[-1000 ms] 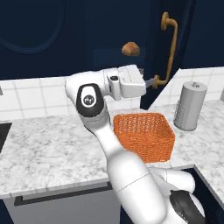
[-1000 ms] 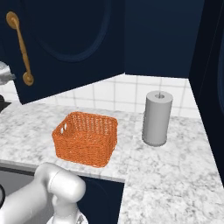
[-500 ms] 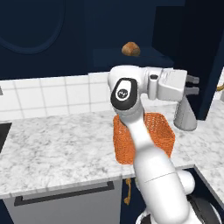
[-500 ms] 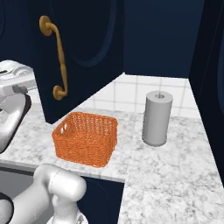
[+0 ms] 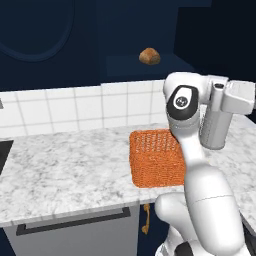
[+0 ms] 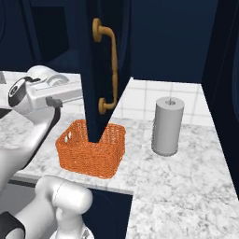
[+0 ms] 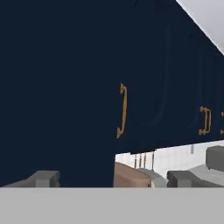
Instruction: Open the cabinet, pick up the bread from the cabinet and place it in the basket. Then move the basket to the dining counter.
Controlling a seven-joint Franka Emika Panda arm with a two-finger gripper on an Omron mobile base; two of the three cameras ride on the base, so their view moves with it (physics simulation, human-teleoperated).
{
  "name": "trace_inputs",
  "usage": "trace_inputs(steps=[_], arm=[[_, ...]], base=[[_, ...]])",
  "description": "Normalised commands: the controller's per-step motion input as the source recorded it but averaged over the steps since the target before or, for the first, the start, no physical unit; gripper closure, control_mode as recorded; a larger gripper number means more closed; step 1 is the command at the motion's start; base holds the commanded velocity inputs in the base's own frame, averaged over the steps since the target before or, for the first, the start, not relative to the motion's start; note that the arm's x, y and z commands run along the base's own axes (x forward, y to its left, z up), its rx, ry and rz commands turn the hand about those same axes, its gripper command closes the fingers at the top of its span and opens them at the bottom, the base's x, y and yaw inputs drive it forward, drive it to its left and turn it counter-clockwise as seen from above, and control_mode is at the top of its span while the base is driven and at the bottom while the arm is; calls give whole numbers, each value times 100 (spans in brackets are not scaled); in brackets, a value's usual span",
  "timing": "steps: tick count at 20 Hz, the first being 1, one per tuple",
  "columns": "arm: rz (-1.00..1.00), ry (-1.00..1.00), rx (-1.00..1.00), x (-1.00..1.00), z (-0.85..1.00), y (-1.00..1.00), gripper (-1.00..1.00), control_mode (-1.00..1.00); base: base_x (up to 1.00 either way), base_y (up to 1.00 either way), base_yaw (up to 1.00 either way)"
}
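The cabinet door is standing swung wide, so the bread is being left exposed on its shelf, well above and behind the jaws. These are being held open and empty, facing the door, above the basket on the counter.

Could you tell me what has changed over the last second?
The dark navy cabinet door with the brass handle swung further open, pushed rightward by the arm, whose open end effector holds nothing. The tan-brown bread lump, orange woven basket and grey paper-towel roll stayed put.
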Motion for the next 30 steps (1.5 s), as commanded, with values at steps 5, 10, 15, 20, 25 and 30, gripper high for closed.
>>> trace_inputs(steps=[5,10,15,20,25,30], arm=[[44,-1,13,20,-1,-69,-100,-100],[56,0,7,40,-12,-14,-100,-100],[46,0,0,1,0,83,-100,-100],[53,0,2,33,0,78,-100,-100],[65,6,14,59,0,34,-100,-100],[60,13,23,89,7,11,-100,-100]], base=[[0,0,0],[0,0,0],[0,0,0],[0,0,0],[0,0,0],[0,0,0]])
